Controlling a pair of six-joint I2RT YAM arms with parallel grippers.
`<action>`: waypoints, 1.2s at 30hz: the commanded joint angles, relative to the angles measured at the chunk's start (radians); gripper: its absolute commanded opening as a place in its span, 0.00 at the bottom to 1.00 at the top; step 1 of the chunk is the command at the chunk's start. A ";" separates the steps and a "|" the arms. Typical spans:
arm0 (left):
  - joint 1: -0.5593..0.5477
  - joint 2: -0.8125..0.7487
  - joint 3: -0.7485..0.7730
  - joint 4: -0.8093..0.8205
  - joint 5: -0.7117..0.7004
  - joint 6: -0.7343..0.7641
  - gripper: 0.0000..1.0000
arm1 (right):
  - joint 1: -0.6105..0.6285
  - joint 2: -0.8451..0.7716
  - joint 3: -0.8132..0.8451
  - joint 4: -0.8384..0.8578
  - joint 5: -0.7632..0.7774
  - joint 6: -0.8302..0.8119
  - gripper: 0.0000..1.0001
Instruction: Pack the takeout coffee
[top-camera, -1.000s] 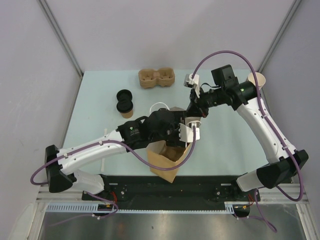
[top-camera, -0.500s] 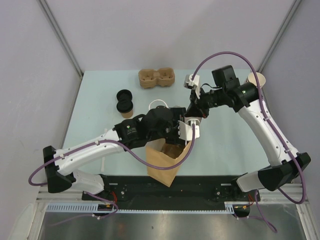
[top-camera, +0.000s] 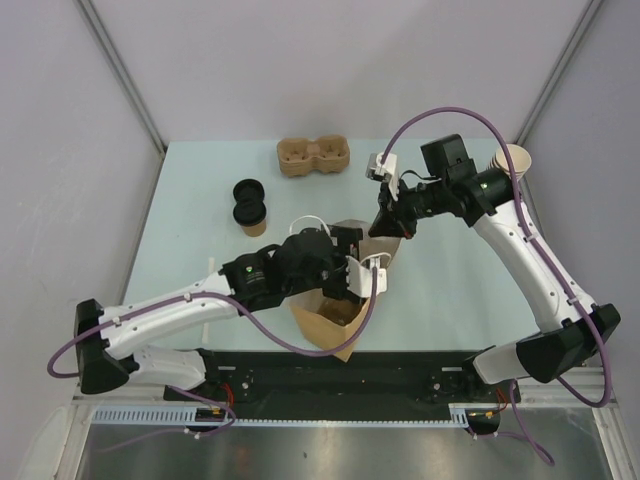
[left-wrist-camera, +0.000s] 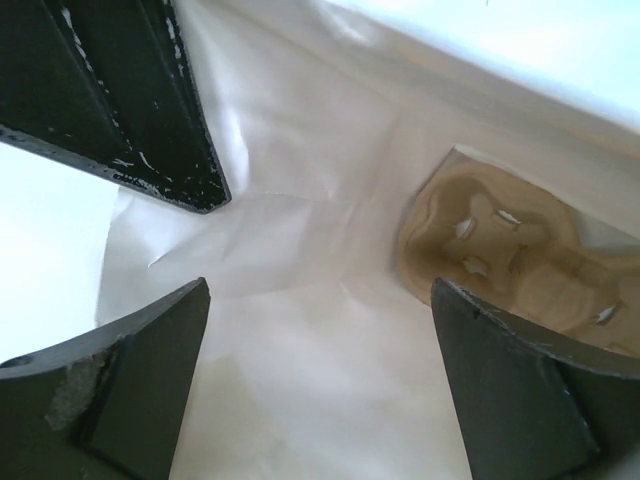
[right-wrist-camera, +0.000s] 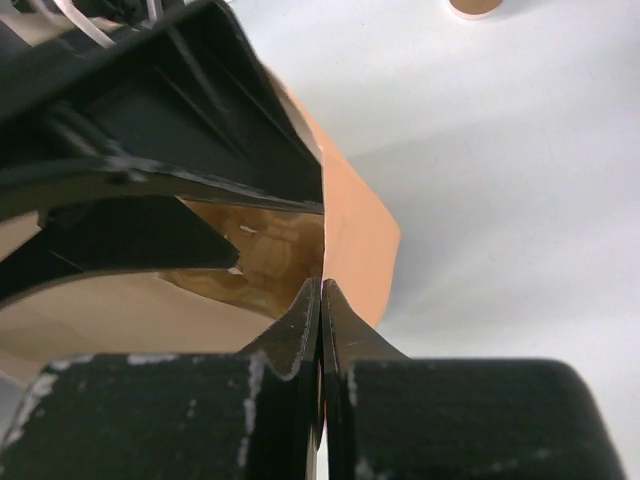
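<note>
Left gripper (left-wrist-camera: 315, 300) inside bag (top-camera: 325, 322), jaws spread, gripping nothing; pulp tray (left-wrist-camera: 520, 250) on bag floor ahead of them. Right gripper (right-wrist-camera: 320, 292) jaws pressed together, pinching bag rim. Cup (top-camera: 255, 227) with black lid (top-camera: 247, 211) on table (top-camera: 190, 215), outside bag, well apart from both jaws.

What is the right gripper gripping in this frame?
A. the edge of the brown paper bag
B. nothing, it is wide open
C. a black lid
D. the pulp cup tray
A: in the right wrist view, the right gripper has its fingers pressed together on the thin edge of the paper bag.
</note>
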 joint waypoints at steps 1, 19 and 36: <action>-0.013 -0.086 -0.060 0.115 0.051 0.122 0.99 | -0.002 -0.026 0.000 0.051 -0.007 0.014 0.00; -0.030 -0.087 -0.053 -0.095 0.194 0.436 0.99 | 0.000 -0.018 0.005 0.058 -0.008 0.019 0.00; -0.028 -0.199 0.009 0.114 0.200 0.258 0.99 | 0.003 -0.036 -0.008 0.064 -0.004 0.005 0.00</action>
